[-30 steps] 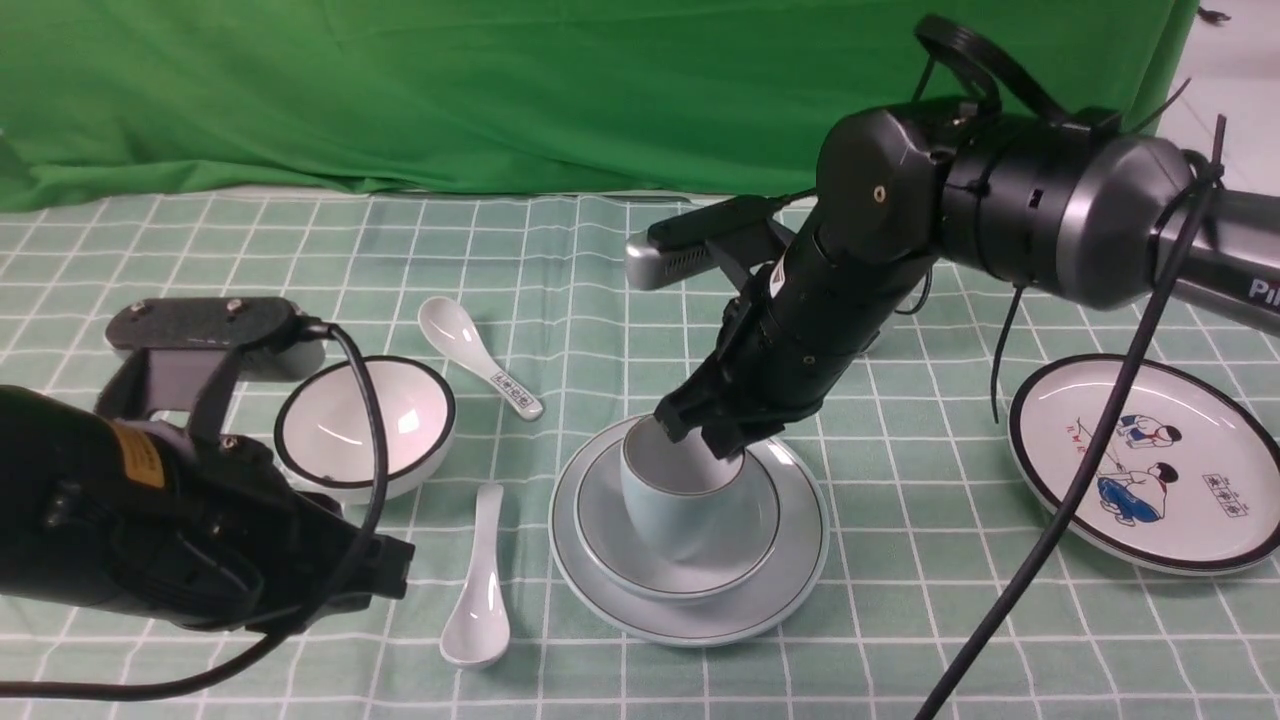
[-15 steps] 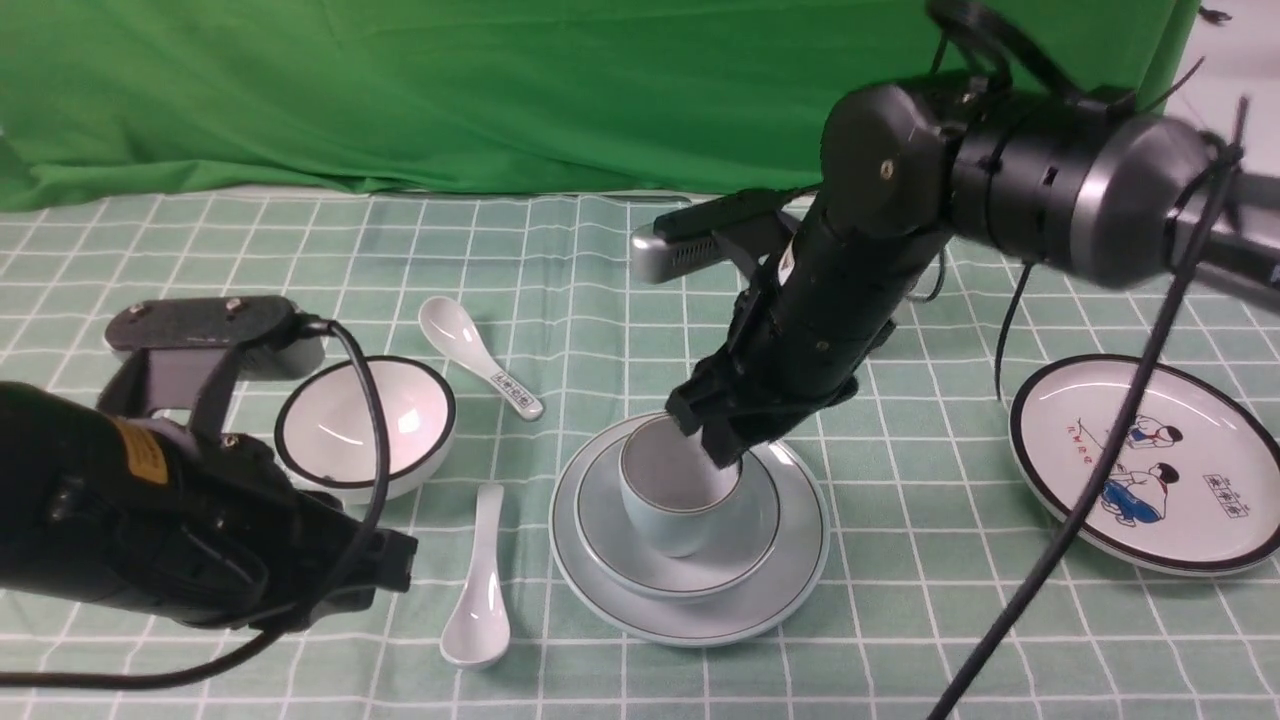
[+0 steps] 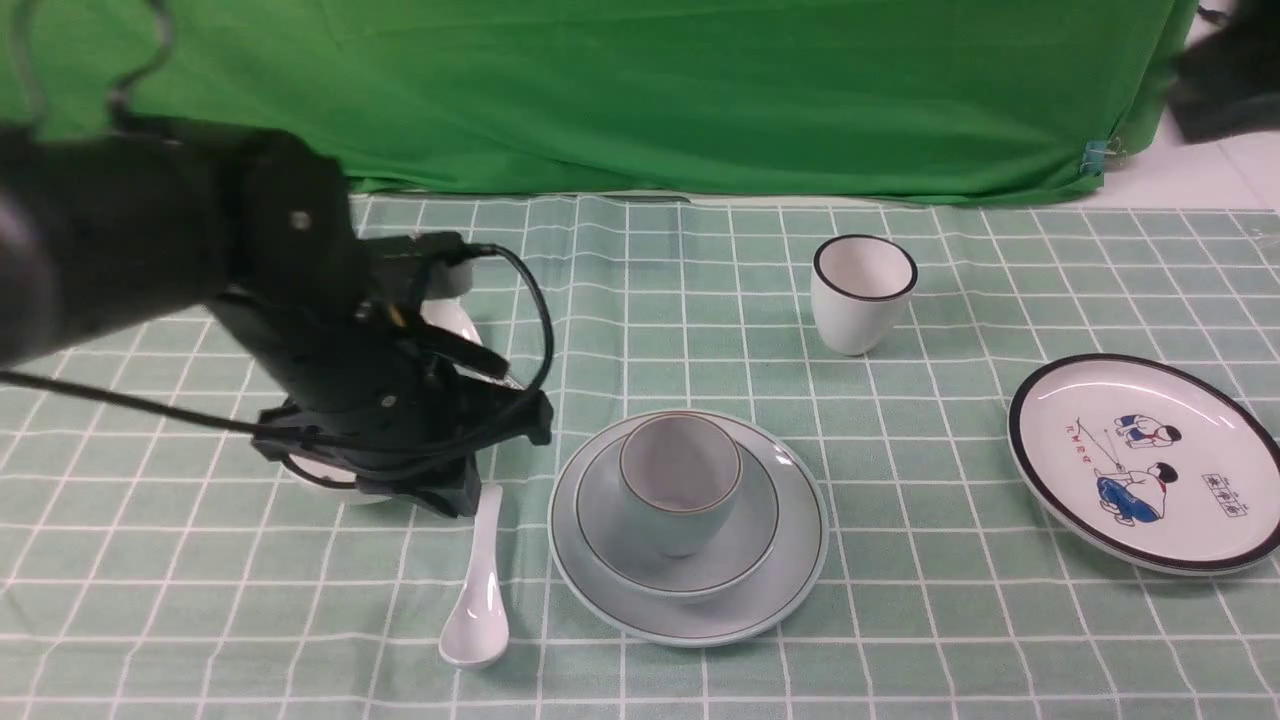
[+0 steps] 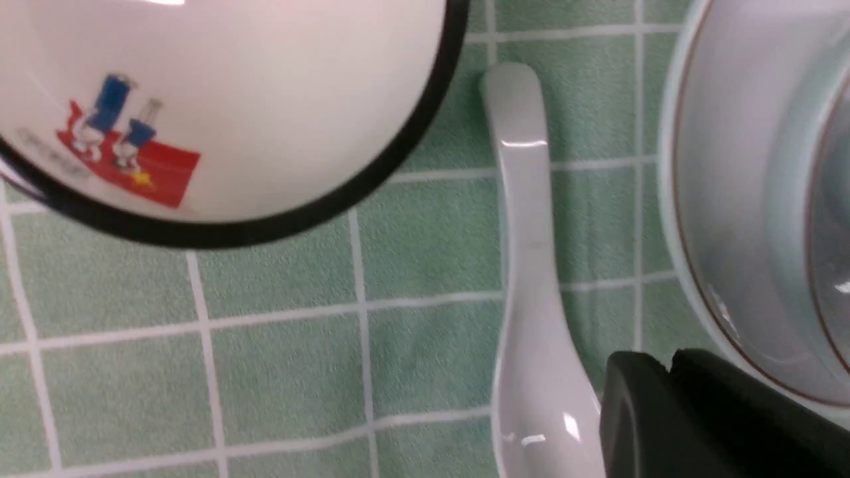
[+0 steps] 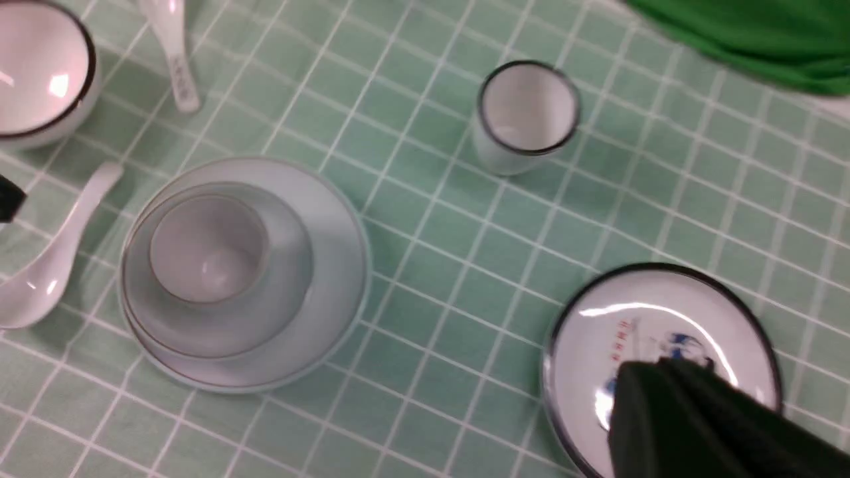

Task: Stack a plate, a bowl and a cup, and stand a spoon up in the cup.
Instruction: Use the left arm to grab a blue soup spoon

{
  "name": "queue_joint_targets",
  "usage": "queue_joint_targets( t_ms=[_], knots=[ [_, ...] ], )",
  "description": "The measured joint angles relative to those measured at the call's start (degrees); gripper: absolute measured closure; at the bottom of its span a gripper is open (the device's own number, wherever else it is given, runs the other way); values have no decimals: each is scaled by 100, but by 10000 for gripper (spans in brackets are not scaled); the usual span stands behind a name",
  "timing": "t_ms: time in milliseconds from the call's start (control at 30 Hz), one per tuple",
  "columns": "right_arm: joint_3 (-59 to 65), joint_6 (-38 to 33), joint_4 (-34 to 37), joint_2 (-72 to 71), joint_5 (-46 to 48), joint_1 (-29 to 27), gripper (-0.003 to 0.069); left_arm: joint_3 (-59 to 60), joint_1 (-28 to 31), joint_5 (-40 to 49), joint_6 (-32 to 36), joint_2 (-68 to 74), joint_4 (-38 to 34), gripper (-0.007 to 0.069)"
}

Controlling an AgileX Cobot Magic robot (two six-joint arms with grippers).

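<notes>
The right arm has let go of the cup (image 3: 680, 495) and pulled away towards two o'clock, out of the front view. The left arm has swung in from the near left and now hangs over the spoon's (image 3: 478, 590) handle end.

The right gripper (image 5: 664, 405) is clenched on nothing. The left gripper (image 3: 450, 495) is closed and empty too.

The cup stands upright in the bowl (image 3: 620, 545), and the bowl sits on the plate (image 3: 790, 560). The spoon lies flat on the cloth at eight o'clock of the plate, just beside its rim.

Picking up the spoon is likely the step in hand. The handle is narrow and glossy, so the fingers should close squarely across it, clear of the plate rim and the black-rimmed bowl (image 5: 40, 66). Then the scoop end should go down gently, so that the cup does not tip.

Counted:
- Two plates, the other being the cartoon plate (image 3: 1140, 460) at three o'clock.
- Two bowls.
- Two cups, the other being the white cup (image 3: 862, 290) at one o'clock.
- Two spoons, the other being the patterned spoon (image 5: 174, 53).
</notes>
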Motion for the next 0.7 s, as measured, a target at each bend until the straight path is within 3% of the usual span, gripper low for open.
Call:
queue_joint_targets(
  t_ms=[200, 433, 700],
  knots=[
    [797, 123, -98, -1414, 0, -358, 637, -356, 0, -40, -217, 724, 368, 435],
    [1484, 399, -131, -2428, 0, -367, 637, -391, 0, -419, -288, 1074, 373, 258],
    [1542, 433, -137, -2575, 2, -367, 637, -397, 0, -605, -482, 1385, 361, 267]
  ],
)
